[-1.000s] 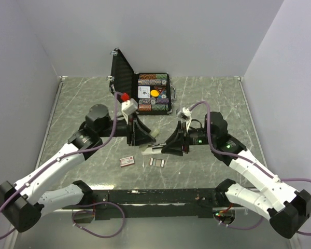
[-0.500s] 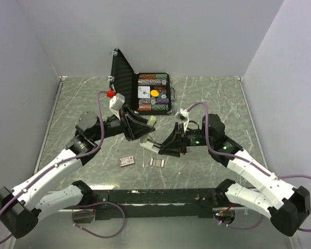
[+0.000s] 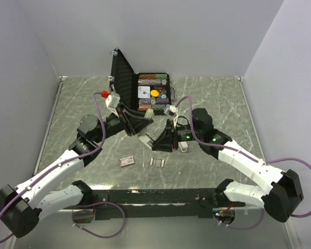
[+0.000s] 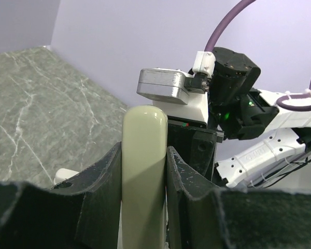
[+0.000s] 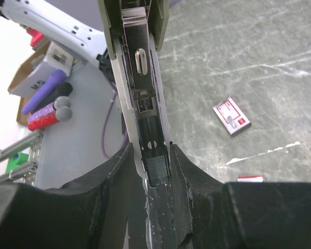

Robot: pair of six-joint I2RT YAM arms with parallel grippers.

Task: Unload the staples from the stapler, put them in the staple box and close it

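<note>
Both your arms reach inward and meet at centre. Left claw (image 3: pixel 146 119) and right claw (image 3: pixel 153 144) face each other, each clamped on the stapler (image 4: pixel 143 140).

High rear overview; two close wrist views sharing the stapler (image 4: pixel 142 171).

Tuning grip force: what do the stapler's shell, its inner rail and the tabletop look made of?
The stapler shell is cream, smooth, softly glossy: likely moulded plastic. The inner rail is silvery and reflective with folded edges and a slot: probably sheet metal. The tabletop is grey-green with white veins, marble-look; real stone or printed laminate, cannot tell.
</note>
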